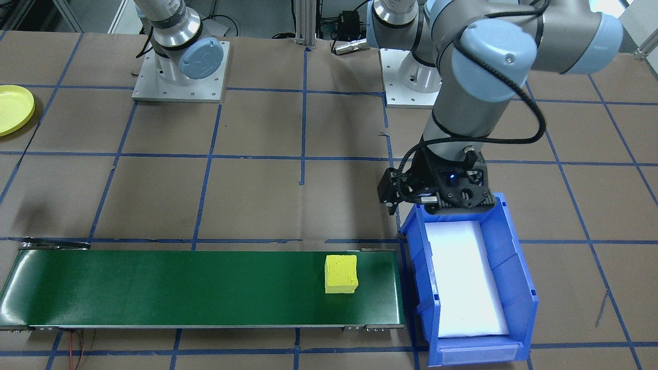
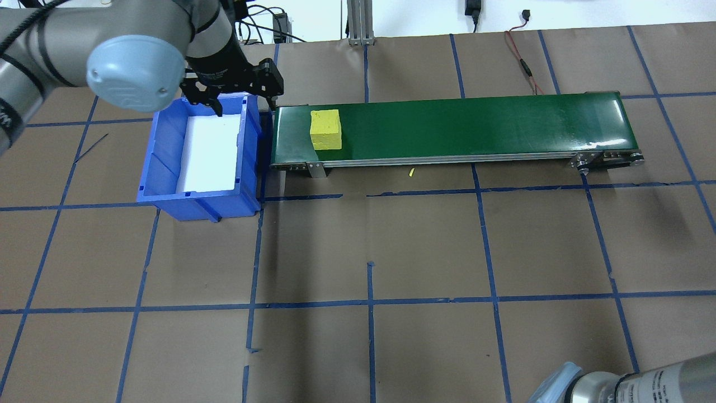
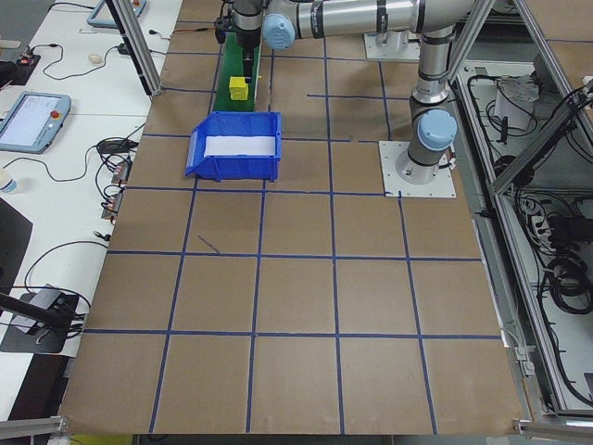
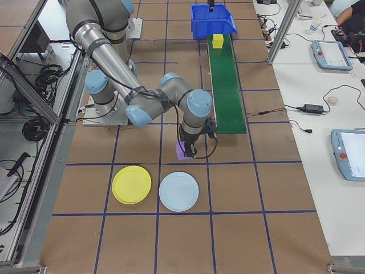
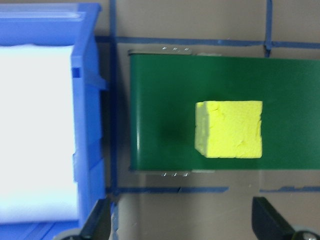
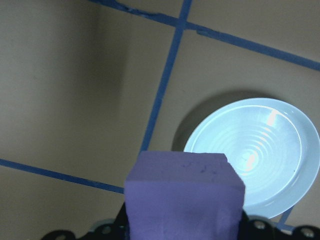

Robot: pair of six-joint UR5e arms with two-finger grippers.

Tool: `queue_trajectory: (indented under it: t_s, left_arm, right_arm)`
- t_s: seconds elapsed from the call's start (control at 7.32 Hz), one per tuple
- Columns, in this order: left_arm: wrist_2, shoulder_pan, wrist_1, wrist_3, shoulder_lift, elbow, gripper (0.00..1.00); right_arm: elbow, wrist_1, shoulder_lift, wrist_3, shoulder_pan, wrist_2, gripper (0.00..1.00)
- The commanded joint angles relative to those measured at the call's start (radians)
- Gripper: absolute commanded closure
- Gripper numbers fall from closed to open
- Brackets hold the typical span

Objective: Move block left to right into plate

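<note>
While the right gripper (image 4: 186,153) clamps a purple block (image 6: 184,197) for plate (image 4: 132,185) delivery, the left gripper (image 2: 241,99), spread empty, hovers beside the yellow block (image 2: 325,129).

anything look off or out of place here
Nothing spilled or broken. One small yellow scrap lies on the paper just beside the green conveyor, likely a crumb from the rough-edged yellow block on the belt.

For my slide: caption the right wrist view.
Right gripper holding a purple block above the table, near a pale blue plate.
</note>
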Motion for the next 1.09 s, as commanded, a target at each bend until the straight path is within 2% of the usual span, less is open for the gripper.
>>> queue_trajectory:
  t_s: [0.0, 0.27, 0.41, 0.55, 0.82, 0.96]
  left_arm:
    - [0.011, 0.098, -0.173, 0.099, 0.140, -0.001, 0.00]
    - [0.039, 0.094, -0.266, 0.104, 0.236, -0.001, 0.00]
    - [0.030, 0.092, -0.268, 0.103, 0.233, -0.005, 0.00]
    - [0.027, 0.094, -0.246, 0.109, 0.227, -0.039, 0.00]
    - [0.030, 0.092, -0.232, 0.107, 0.247, -0.045, 0.00]
    - [0.028, 0.098, -0.243, 0.109, 0.247, -0.036, 0.00]
  right_arm:
    - [0.013, -0.202, 0.149, -0.111, -0.077, 0.006, 0.80]
    - [0.027, -0.239, 0.199, -0.113, -0.098, 0.006, 0.67]
    - [0.027, -0.239, 0.216, -0.115, -0.102, 0.007, 0.23]
    - [0.027, -0.241, 0.216, -0.119, -0.102, -0.009, 0.00]
    - [0.004, -0.236, 0.192, -0.118, -0.102, -0.011, 0.00]
    - [0.007, -0.195, 0.154, -0.104, -0.100, 0.001, 0.00]
